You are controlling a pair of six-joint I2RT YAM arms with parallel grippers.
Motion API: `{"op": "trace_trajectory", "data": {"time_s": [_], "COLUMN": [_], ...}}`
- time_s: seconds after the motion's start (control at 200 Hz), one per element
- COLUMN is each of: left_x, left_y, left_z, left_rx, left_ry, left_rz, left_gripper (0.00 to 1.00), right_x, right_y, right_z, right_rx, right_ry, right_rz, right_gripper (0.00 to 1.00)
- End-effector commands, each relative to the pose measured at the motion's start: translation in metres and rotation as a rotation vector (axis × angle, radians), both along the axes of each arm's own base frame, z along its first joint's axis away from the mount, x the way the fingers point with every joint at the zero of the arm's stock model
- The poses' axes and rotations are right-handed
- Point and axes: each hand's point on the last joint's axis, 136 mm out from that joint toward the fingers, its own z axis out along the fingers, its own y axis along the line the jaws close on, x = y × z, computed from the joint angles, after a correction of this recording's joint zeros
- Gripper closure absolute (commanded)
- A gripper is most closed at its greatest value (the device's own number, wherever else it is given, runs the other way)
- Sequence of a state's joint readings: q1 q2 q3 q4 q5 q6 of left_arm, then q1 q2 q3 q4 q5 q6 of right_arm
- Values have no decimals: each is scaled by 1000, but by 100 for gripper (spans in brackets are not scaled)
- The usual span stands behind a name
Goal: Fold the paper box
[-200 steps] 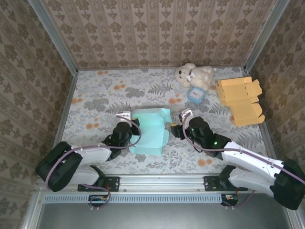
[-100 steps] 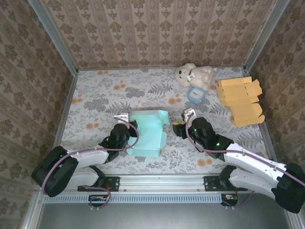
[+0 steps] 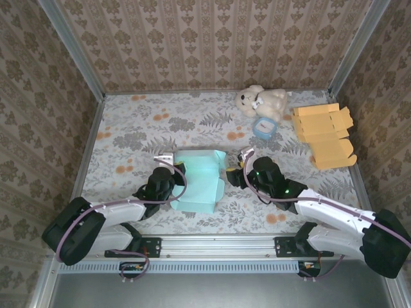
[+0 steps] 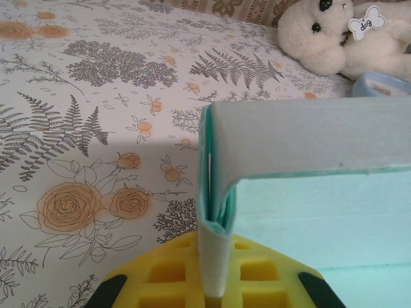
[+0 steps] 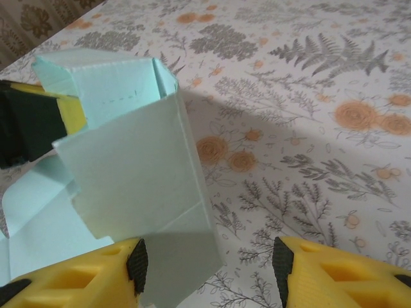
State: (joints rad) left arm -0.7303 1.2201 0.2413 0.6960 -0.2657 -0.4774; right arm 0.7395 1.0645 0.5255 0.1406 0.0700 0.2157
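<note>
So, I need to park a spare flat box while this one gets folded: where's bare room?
Back left of the table is bare, from the left wall to the teddy bear. Back right is crowded: teddy, blue tub, orange cardboard. The middle holds the teal paper box, pinched by the left gripper, the right gripper open beside it.

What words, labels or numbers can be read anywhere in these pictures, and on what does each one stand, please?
"dog": on the bone-shaped tag of the white plush toy, left wrist view.
Nothing legible on the teal paper box, the orange cardboard or the small blue dish.
</note>
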Motion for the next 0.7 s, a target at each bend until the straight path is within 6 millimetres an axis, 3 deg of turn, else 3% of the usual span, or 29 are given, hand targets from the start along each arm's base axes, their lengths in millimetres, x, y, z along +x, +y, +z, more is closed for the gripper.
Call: {"op": "trace_trajectory", "data": {"time_s": [0.0,0.695], "left_x": [0,-3], "left_y": [-1,0], "left_z": [13,17], "left_rx": [-31,-46], "left_ry": [-43,-49], "left_rz": [-15,-18], "left_gripper": [100,100], "right_x": [3,13], "right_y": [14,47], "right_z": [12,3], "right_rx": [68,77], "right_ry": [-8,44], "right_rz": [39,96], "right_gripper": [43,46]}}
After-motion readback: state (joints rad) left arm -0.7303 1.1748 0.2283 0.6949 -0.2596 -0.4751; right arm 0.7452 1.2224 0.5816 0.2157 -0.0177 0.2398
